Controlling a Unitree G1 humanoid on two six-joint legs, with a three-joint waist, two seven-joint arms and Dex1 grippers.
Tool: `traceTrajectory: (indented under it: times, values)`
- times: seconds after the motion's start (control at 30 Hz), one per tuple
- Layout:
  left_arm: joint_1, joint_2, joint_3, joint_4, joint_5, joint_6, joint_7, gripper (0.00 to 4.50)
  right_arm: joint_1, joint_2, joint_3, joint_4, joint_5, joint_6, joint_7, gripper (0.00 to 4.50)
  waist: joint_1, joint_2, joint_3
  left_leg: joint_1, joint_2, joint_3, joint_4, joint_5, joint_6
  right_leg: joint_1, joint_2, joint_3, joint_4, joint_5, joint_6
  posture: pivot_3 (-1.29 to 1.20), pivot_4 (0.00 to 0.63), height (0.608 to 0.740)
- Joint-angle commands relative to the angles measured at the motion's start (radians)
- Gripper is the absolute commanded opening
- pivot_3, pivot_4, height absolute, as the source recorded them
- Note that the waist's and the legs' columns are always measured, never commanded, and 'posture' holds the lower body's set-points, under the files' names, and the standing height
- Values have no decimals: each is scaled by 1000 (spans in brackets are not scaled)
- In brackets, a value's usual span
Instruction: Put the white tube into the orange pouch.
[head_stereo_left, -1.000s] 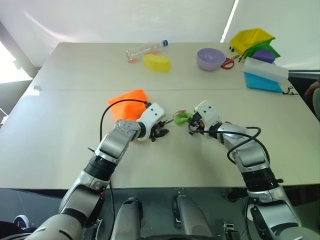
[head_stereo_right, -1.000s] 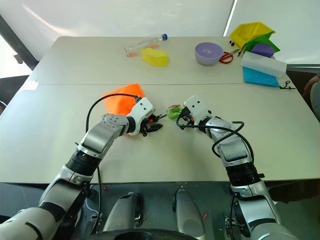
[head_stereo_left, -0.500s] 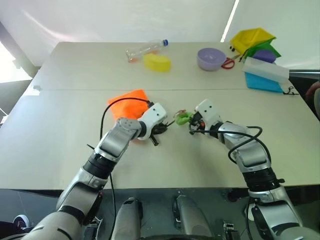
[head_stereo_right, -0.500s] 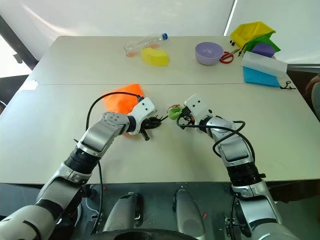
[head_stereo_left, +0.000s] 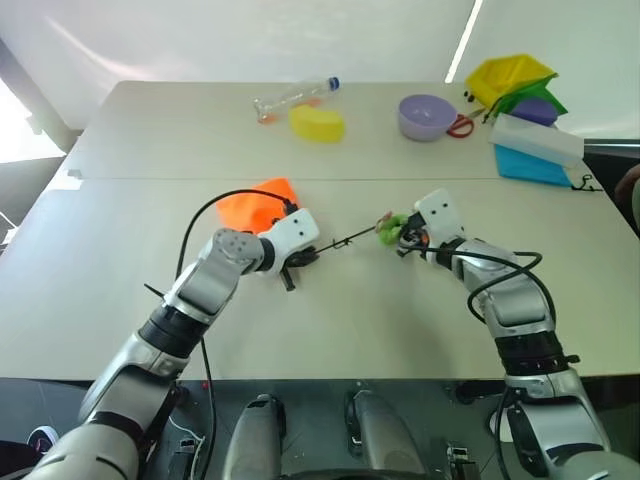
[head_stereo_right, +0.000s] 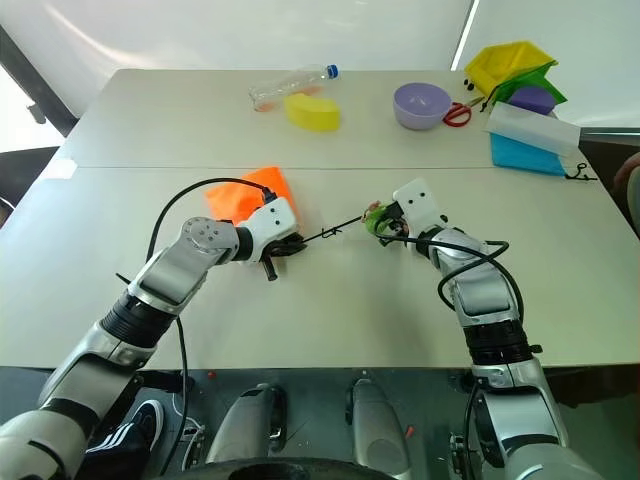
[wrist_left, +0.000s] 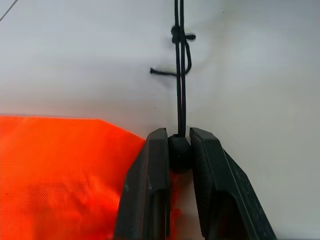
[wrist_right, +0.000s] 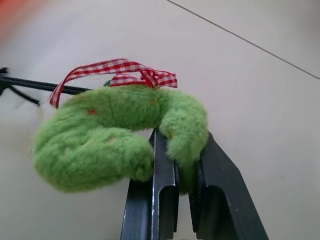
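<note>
The orange pouch (head_stereo_left: 255, 208) lies on the pale table (head_stereo_left: 100, 250), left of the middle. The left tool (wrist_left: 178, 150) sits at the pouch's edge, and its two black fingers are squeezed on the little black stopper (wrist_left: 178, 149) of the dark cord (head_stereo_left: 345, 240). The cord runs tight across the table, with a knot (wrist_left: 179, 36) partway along, over to the right. There the right tool (wrist_right: 172, 165) is pinched tight on the fuzzy green tag (wrist_right: 115, 137), which has a red checked ribbon (wrist_right: 120, 70) on it. The white tube is at the back right. Far back stand a clear bottle (head_stereo_left: 295, 97), a yellow sponge (head_stereo_left: 317, 122), a purple bowl (head_stereo_left: 425, 116) and a blue box (head_stereo_left: 535, 160).
</note>
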Motion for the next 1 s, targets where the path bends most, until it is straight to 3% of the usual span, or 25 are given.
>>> traceTrajectory:
  times: [0.03, 0.33, 0.57, 0.67, 0.83, 0.87, 1.0]
  values:
    - [24, 38, 6, -62, 4, -4, -29, 141, -34, -35, -61, 7, -16, -27, -33, 0, 0, 0, 0, 0, 0, 0, 0, 0, 0, 0, 0, 0, 0, 0, 0, 0, 150, 740]
    - [85, 175, 46, -144, -18, -47, -116, 141, -47, -67, -66, 52, -29, -49, -50, 0, -2, 0, 0, 0, 0, 0, -1, 0, 0, 0, 0, 0, 0, 0, 0, 0, 150, 740]
    - [98, 139, 108, -130, -89, -12, -102, 141, -26, -71, -24, 39, -21, -67, 1, 0, 1, 0, 0, 0, 0, 0, -1, 0, 0, 0, 0, 0, 0, 0, 0, 0, 150, 740]
    - [86, 102, 155, -82, -113, -73, -76, 1606, 20, -62, -35, -46, 91, -13, 119, 1169, 1, 0, 0, 0, 0, 0, 0, 0, 0, 0, 0, 0, 0, 0, 0, 0, 150, 740]
    - [93, 68, 251, -89, -244, -60, -124, 4154, 65, -95, -13, -146, 129, 48, 197, 3794, -3, 0, 0, 1, 0, 0, 0, 0, 0, 0, 0, 0, 1, 0, 1, 0, 150, 740]
    - [94, 64, 277, -89, -270, -65, -128, 4217, 81, -113, -8, -170, 139, 52, 229, 4373, -2, 0, 0, 1, 0, 0, 0, 0, 0, 0, 0, 0, 1, 0, 0, 0, 150, 740]
    - [102, 70, 369, -95, -351, -138, -170, 4217, 128, -168, -37, -242, 183, 16, 315, 4373, 0, 0, 0, 1, 0, 0, 0, 0, 0, 0, 1, 0, 1, 0, 0, 0, 150, 740]
